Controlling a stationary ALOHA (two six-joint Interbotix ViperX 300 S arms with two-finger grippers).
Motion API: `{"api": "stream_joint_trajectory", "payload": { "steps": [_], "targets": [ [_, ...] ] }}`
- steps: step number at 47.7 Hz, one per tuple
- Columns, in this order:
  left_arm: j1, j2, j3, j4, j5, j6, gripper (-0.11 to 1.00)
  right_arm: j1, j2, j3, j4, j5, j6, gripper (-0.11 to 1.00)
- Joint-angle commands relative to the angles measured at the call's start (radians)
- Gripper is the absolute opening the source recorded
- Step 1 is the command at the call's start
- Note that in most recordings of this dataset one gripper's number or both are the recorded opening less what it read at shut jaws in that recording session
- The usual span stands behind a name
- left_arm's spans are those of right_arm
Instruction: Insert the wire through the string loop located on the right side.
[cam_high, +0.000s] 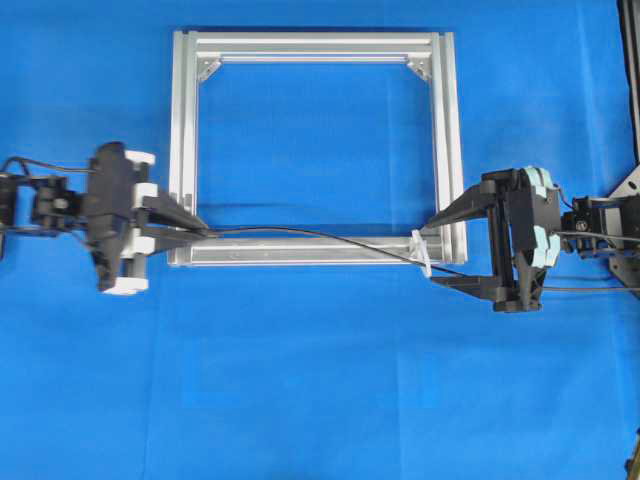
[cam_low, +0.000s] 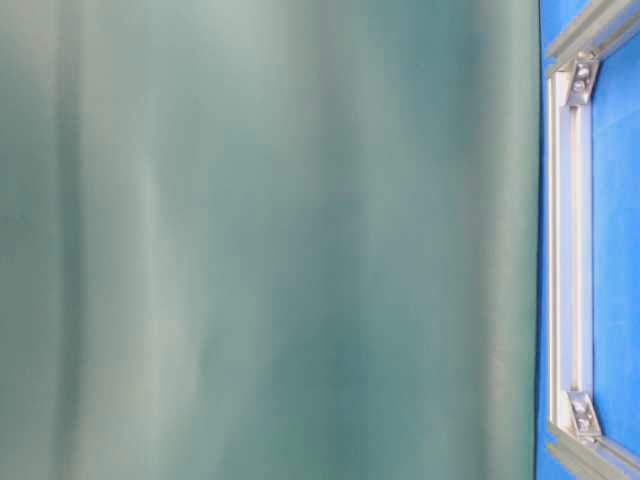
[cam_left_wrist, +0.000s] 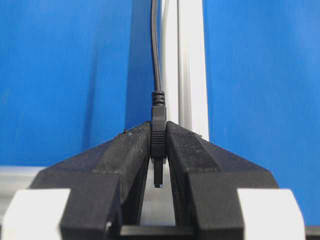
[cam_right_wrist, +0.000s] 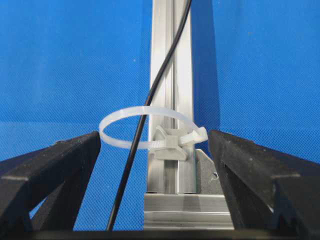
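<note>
1 wire through 1 string loop | left gripper clamped on wire | right gripper jaws apart | 1 frame

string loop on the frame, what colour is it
Whitish and translucent; the string loop shows best in the right wrist view.

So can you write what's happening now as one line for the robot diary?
left gripper: shut on wire plug | wire: passes through string loop | right gripper: open, jaws either side of loop | frame: on blue cloth

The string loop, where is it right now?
Overhead view: the string loop sits at the aluminium frame's lower right corner, the wire running through it, between the right claw's open fingers.
</note>
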Motion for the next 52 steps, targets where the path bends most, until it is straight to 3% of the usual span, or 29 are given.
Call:
{"api": "stream_joint_trajectory", "payload": {
  "steps": [1, 13, 45, 47, 52],
  "targets": [
    [-0.009, -0.071, 0.046, 0.002, -0.025, 0.000, 0.08, 0.003, -0.006, -0.017, 0.002, 0.000, -0.002, 0.95],
    [-0.038, -0.166, 0.130, 0.002, -0.003, 0.002, 0.08, 0.003, -0.006, -0.017, 0.002, 0.011, -0.002, 0.95],
    [-0.029, -0.167, 0.132, 0.003, 0.117, 0.014, 0.09, 0.003, -0.005, -0.017, 0.002, 0.023, -0.002, 0.95],
    [-0.029, -0.167, 0.132, 0.002, 0.117, 0.012, 0.13, 0.003, -0.005, -0.017, 0.002, 0.025, -0.002, 0.95],
    [-0.029, -0.167, 0.133, 0.002, 0.126, 0.008, 0.43, 0.003, -0.006, -0.017, 0.003, 0.023, -0.002, 0.95]
  ]
}}
